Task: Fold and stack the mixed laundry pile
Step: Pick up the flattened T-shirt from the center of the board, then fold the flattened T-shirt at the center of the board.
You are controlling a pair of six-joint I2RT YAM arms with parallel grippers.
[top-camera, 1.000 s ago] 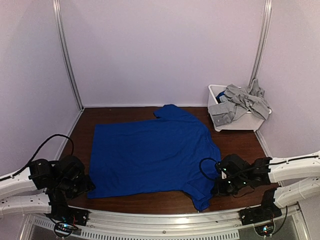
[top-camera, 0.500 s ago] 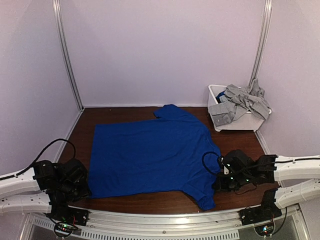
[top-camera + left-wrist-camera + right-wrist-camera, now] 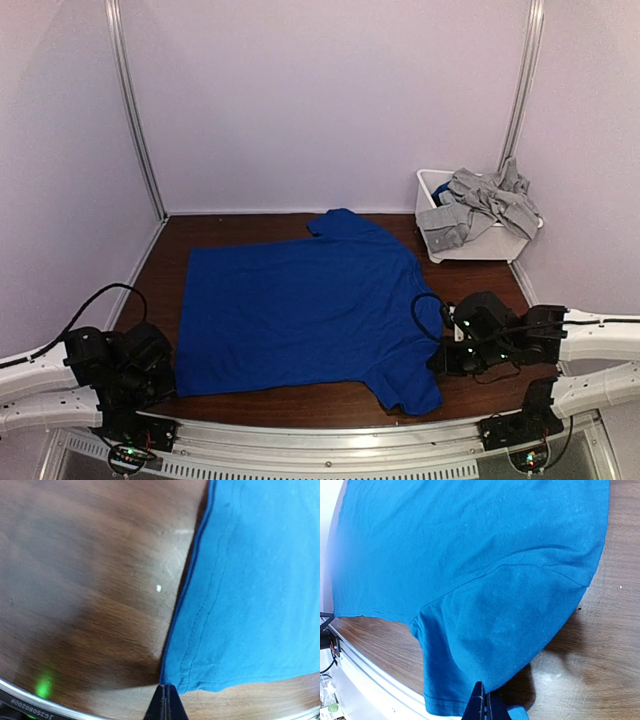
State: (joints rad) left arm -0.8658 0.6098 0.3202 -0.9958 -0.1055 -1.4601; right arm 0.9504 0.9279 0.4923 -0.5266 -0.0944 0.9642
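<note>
Blue shirt [image 3: 300, 310]: lies spread flat in the middle of the desk [image 3: 480, 285], one sleeve toward 12 o'clock, the other toward 5 o'clock, hem along the 9 o'clock side.
Rest of the laundry pile: light-grey garments [image 3: 485, 205] are heaped in and over a white bin [image 3: 470, 248] at 2 o'clock, with a scrap of blue just showing under them.
Left fingers [image 3: 159, 707]: pressed together at the shirt's 7 o'clock hem corner, seemingly pinching its tip. A corner is the likely choice because it lets one edge be lifted cleanly.
Right fingers [image 3: 477, 707]: pressed together on the curved edge of the near sleeve at 5 o'clock, cloth draped around them.
Why both ends: with a grip at each near end, the shirt's near edge can be kept taut and straight for a first fold, by my reading.
Task stage: early. One garment is laid out unfolded, and nothing is stacked.
Surface: dark brown wood grain with faint scuffs and a small white speck near the hem. It looks smooth, so cloth should slide easily.
Room: plain lilac walls [image 3: 330, 100], metal corner posts [image 3: 135, 110], and a metal rail [image 3: 330, 435] at 6 o'clock.
</note>
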